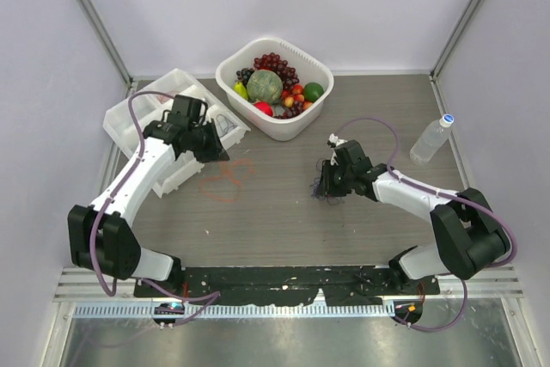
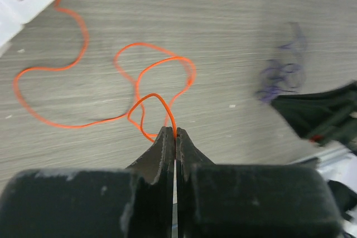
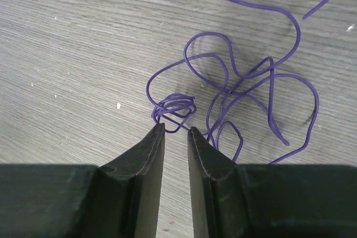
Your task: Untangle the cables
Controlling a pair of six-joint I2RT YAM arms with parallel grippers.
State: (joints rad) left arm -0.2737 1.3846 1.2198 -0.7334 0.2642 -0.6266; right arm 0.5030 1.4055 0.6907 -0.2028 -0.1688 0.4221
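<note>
- we see our left gripper (image 2: 174, 133) pinched shut on the orange cable (image 2: 136, 44).
- our right gripper (image 3: 175, 130) is slightly parted beside the purple cable (image 3: 175, 104), gripping nothing.

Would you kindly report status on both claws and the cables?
Left claw shut on thin orange wire. Right claw open at tangled thin purple wire. Nothing blocking either.

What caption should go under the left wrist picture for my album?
Left end effector shut on the loopy orange cable lying on the grey table.
</note>
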